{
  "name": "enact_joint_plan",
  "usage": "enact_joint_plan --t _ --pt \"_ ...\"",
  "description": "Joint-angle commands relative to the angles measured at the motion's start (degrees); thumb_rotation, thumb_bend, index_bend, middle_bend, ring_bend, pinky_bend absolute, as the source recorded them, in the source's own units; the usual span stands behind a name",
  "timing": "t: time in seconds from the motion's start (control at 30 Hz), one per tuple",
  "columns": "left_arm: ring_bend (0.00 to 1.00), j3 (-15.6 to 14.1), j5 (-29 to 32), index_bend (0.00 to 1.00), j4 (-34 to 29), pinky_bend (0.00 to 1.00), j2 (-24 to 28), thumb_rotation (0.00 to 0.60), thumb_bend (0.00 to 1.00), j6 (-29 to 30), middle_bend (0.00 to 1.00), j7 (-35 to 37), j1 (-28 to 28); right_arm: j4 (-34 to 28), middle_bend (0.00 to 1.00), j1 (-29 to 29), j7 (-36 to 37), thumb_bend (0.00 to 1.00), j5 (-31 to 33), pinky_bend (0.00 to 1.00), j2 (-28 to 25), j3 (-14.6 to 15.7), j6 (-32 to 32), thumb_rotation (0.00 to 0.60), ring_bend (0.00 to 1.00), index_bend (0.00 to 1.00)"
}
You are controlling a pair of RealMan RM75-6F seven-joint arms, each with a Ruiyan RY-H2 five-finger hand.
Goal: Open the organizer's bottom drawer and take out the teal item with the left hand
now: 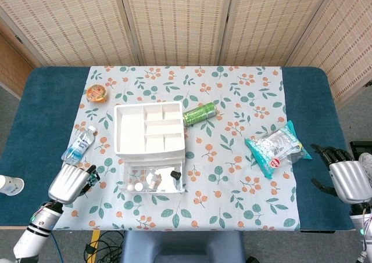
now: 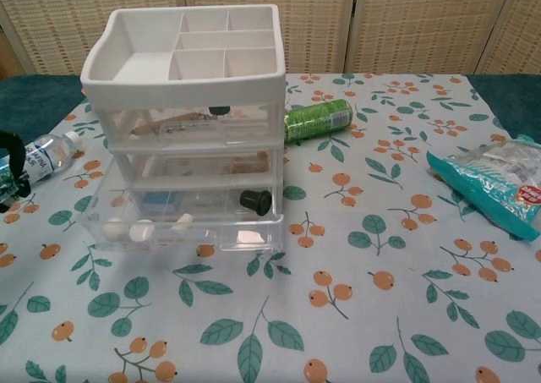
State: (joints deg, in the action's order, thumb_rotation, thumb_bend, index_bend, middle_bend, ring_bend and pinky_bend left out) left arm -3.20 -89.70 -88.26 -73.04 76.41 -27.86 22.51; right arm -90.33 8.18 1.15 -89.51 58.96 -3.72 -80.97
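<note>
Silver-shelled, the left hand [image 1: 70, 183] sits at the lower left of the head view, off the organizer's front-left corner, its dark fingers curled around a small teal item [image 1: 89, 179] that peeks out at its right edge. In the chest view only a sliver of black finger and teal shows at the far left edge. Just above the hand lies a water bottle [image 1: 79, 144] on its side. To the right stands the white organizer [image 1: 150, 129], its divided top tray uppermost and its clear bottom drawer [image 2: 182, 222] pulled forward, with a black knob and a few small white pieces visible through the front. A green can [image 1: 200, 114] lies on its side touching the organizer's upper right corner, and an orange-lidded cup [image 1: 96, 93] sits near the upper left of the floral cloth. A teal snack bag [image 1: 276, 148] rests well to the right. Beyond it, at the worktop's [image 1: 35, 106] right edge, the right hand [image 1: 344, 176] holds nothing, fingers spread.
</note>
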Motion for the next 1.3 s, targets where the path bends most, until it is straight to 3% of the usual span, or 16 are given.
enact_joint_plan --t 0.03,0.47,0.63,0.93,1.17,1.3 --pt "0.98 -0.11 1.18 0.51 1.43 1.00 -1.25 0.600 0.24 -1.19 0.95 0.71 -0.58 -0.04 0.27 0.11 -0.10 0.22 -0.18 0.25 0.00 0.21 0.16 0.600 0.25 0.12" --pt "0.98 0.14 4.67 0.49 4.37 1.00 -5.82 0.600 0.24 -5.35 0.95 1.01 -1.57 0.87 0.27 0.25 0.18 0.22 -0.11 0.25 0.59 0.87 0.37 0.600 0.25 0.12" --pt "0.97 0.34 6.09 0.33 3.59 1.00 -6.52 0.600 0.24 -6.59 0.95 -0.17 -1.77 1.69 0.27 0.25 0.59 0.22 0.43 0.25 1.06 0.90 0.55 0.600 0.25 0.12" --pt "0.95 1.80 9.61 0.16 0.71 1.00 -6.18 0.600 0.24 -5.38 0.93 -2.79 -3.34 3.23 0.27 0.47 1.32 0.22 1.04 0.25 1.95 1.03 1.16 0.600 0.25 0.12" --pt "0.77 5.87 13.24 0.13 -3.55 0.99 -3.40 0.600 0.24 1.79 0.78 -1.99 -6.48 3.68 0.27 0.31 1.66 0.22 1.39 0.25 2.04 1.01 0.87 0.600 0.25 0.12" --pt "0.61 7.89 15.73 0.13 -5.34 0.89 -1.75 0.600 0.24 4.75 0.64 -0.24 -8.29 3.52 0.27 -0.03 1.62 0.25 1.54 0.25 1.87 0.75 -0.10 0.600 0.25 0.12"
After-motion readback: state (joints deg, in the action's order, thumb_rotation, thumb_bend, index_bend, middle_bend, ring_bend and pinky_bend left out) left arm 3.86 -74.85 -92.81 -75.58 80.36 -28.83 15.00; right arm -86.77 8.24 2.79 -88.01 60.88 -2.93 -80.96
